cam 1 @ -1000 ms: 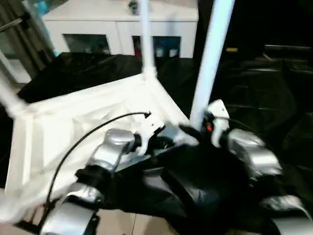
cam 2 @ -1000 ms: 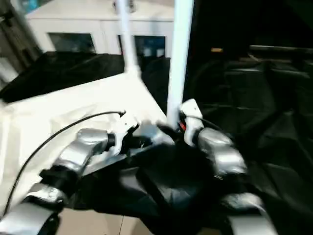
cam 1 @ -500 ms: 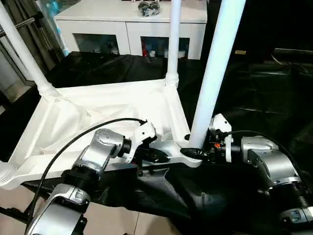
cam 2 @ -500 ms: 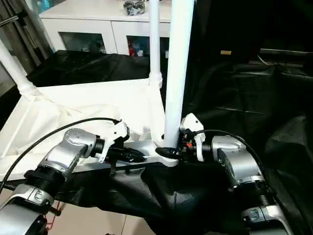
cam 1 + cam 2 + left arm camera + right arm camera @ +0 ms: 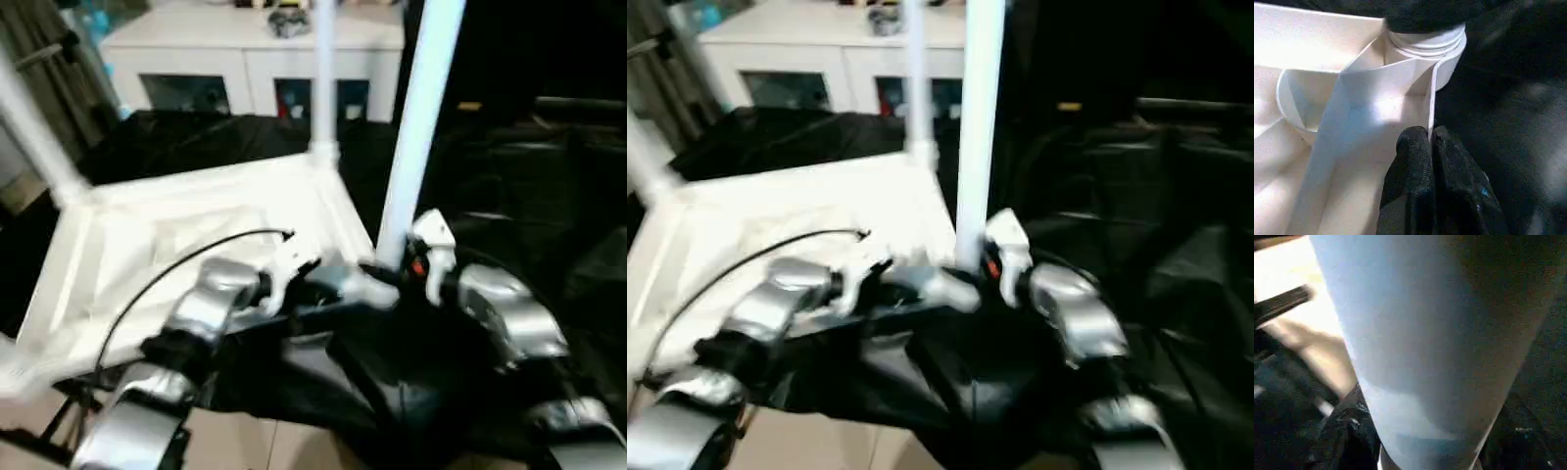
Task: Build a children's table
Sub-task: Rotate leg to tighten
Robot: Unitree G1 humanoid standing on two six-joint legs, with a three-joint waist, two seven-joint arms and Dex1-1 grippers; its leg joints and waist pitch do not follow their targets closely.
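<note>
White cabinet (image 5: 257, 59) with glass doors behind a black-draped work table (image 5: 529, 186), pale tiled floor (image 5: 255, 446).

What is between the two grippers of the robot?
In the left eye view, the tabletop's near corner socket lies between the left gripper and right gripper.

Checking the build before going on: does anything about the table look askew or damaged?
Nothing stands out. The tabletop lies upside down on the black cloth, and the three visible legs stand upright in their corner sockets. No damage shows.
</note>
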